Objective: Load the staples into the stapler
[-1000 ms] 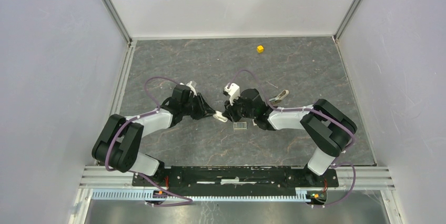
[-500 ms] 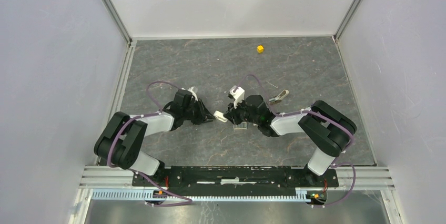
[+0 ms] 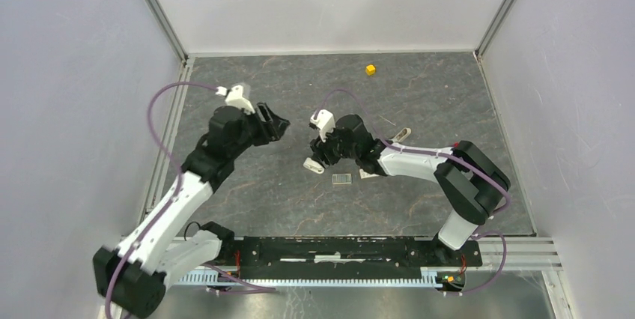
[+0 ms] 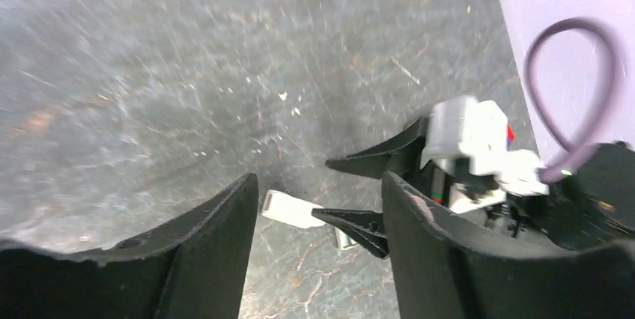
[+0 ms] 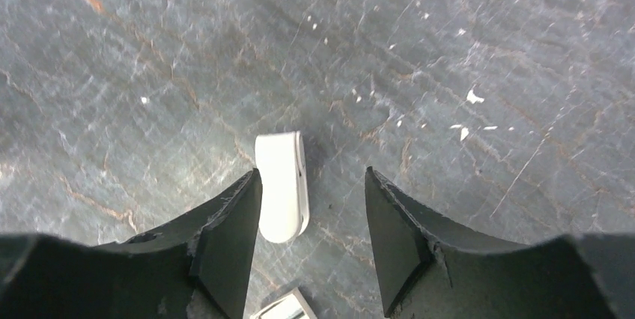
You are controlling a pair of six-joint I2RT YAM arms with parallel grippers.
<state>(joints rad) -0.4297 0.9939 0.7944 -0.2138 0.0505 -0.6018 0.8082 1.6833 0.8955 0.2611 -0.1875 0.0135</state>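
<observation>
The stapler (image 3: 314, 165), small, white and shut, lies flat on the dark table. In the right wrist view the stapler (image 5: 281, 186) sits between my right gripper's (image 5: 311, 177) open fingers, close to the left one, and is not gripped. The staples (image 3: 341, 179), a small silvery block, rest just right of the stapler; their corner shows as the staples (image 5: 281, 308) at the bottom edge. My left gripper (image 3: 275, 119) hangs open and empty, raised to the stapler's upper left. From its wrist, the stapler (image 4: 292, 209) lies ahead on the table beyond my left gripper (image 4: 318, 184).
A yellow cube (image 3: 370, 70) sits near the back wall. A small grey-brown box (image 3: 397, 136) lies beside the right forearm, and a pale scrap (image 3: 367, 174) lies right of the staples. Metal rails edge the table on both sides.
Both grippers have opened and let the stapler go. The left arm has risen and drawn back to the upper left. The right gripper stays over the stapler.
</observation>
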